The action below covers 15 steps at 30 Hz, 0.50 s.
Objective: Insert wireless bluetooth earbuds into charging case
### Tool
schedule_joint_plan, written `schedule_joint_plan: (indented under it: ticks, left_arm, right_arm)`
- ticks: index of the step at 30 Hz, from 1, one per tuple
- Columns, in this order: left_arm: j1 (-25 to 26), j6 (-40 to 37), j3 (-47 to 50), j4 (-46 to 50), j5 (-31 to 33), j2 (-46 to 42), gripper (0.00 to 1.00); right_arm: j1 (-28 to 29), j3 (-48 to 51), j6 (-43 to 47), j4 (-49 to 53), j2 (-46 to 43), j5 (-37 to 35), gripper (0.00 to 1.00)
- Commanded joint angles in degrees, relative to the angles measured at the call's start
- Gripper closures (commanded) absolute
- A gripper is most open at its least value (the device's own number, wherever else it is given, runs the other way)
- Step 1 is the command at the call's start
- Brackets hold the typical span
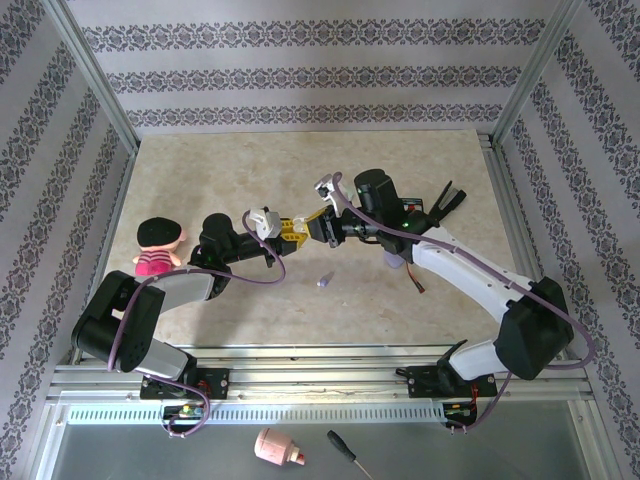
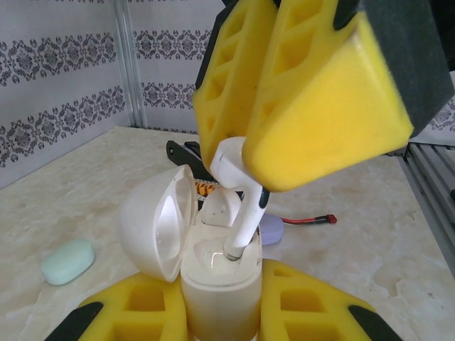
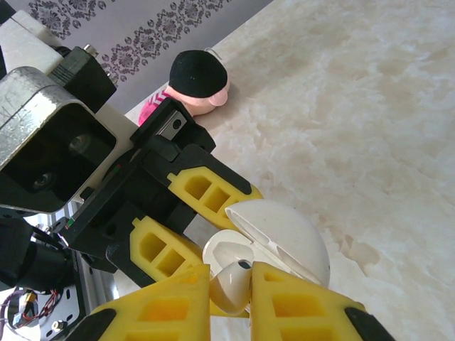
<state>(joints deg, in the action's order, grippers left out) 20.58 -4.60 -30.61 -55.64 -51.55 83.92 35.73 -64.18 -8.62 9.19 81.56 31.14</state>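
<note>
1. Top view: angles both arms inward, with left gripper (image 1: 286,232) and right gripper (image 1: 312,225) tip to tip above the middle of the table (image 1: 400,300). Leaves open tabletop all round, with a small lilac item (image 1: 325,280) lying loose just nearer.
2. Left wrist: clamps the charging case (image 2: 217,284) upright between the left fingers, lid swung open leftward. Pinches a white earbud (image 2: 242,206) in the right gripper, stem tip down at the case's socket.
3. Right wrist: squeezes the white earbud above the open case; plush doll (image 3: 199,78) beyond, near the wall.

The left arm (image 1: 150,300) and right arm (image 1: 470,270) reach inward and meet, the left gripper (image 2: 220,302) clamped on the charging case (image 2: 217,280), the right gripper (image 3: 231,298) tilted above it, pinching an earbud (image 2: 242,213).
</note>
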Motion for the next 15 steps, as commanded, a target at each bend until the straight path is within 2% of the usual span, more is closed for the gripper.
schedule_joint_plan:
  ticks: [1,8,15]
  left_arm:
    - [0.7,-1.7,0.3,-0.9,-1.3,-1.8,1.0]
    - [0.7,-2.0,0.6,-1.4,-1.3,-1.9,1.0]
    - [0.6,-5.9,1.0,1.1,-0.6,-2.2,1.0]
  right_arm:
    - [-0.7,-2.3,0.5,3.0,1.5,-2.2,0.84]
    - [-0.5,-4.7,2.0,7.7,3.2,-4.3,0.85]
    - [-0.5,-6.2,3.5,10.6,2.1,-5.3,0.85]
